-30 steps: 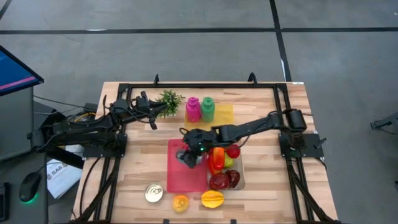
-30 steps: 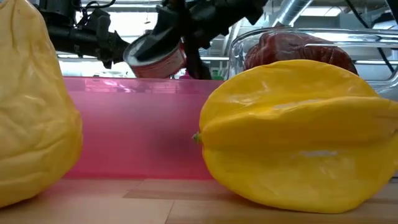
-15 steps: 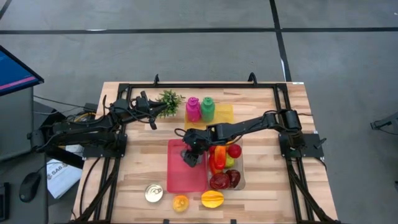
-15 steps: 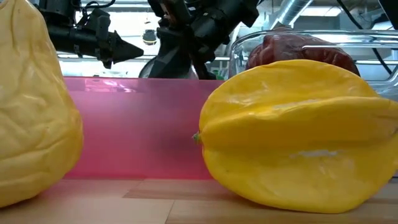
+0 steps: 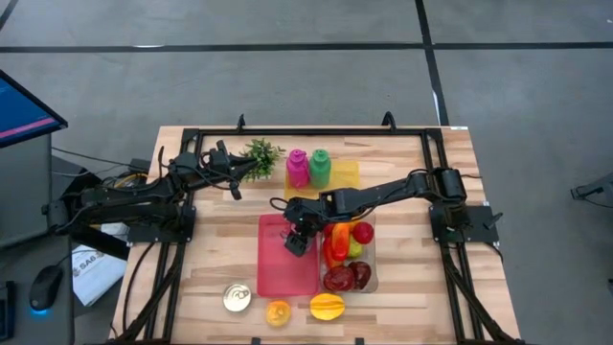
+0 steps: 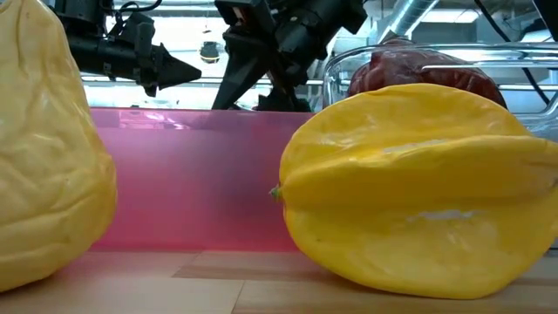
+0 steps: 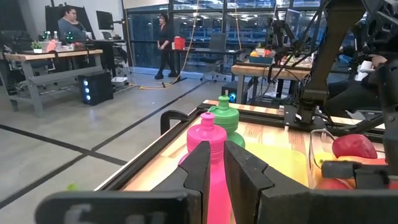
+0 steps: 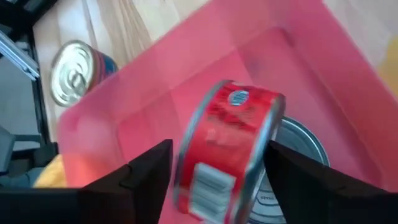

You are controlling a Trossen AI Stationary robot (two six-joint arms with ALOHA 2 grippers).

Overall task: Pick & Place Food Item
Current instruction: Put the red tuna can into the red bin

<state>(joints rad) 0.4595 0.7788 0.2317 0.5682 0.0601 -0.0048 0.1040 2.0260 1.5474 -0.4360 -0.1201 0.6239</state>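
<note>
A red can (image 8: pixel 230 149) with a white label shows blurred between the fingers of my right gripper (image 8: pixel 219 152), just above the floor of the pink bin (image 5: pixel 285 264). A second can (image 8: pixel 295 155) with a grey top lies in the bin behind it. My right gripper (image 5: pixel 299 238) slants down into the bin from the table's right, its fingers spread apart. In the low view the bin wall (image 6: pixel 174 174) hides the red can. My left gripper (image 5: pixel 235 187) waits shut at the far left, level, clear of everything. My right gripper has one finger (image 8: pixel 152 165) at each flat end of the red can, slanting down from the table's right. The can is tilted and blurred. I cannot tell whether the fingers touch it.
A clear container (image 5: pixel 369 273) of red, orange and green food stands right of the bin. A pink bottle (image 5: pixel 297 168), a green bottle (image 5: pixel 320 165) and a small plant (image 5: pixel 259 153) stand at the far side. Another can (image 5: pixel 237 298), a yellow fruit (image 5: pixel 278 311) and a starfruit (image 5: pixel 328 307) lie near the front edge.
My right gripper has tipped further downward over the pink bin and opened. The red can, held above the bin wall a second ago, has sunk below the wall into the bin.
</note>
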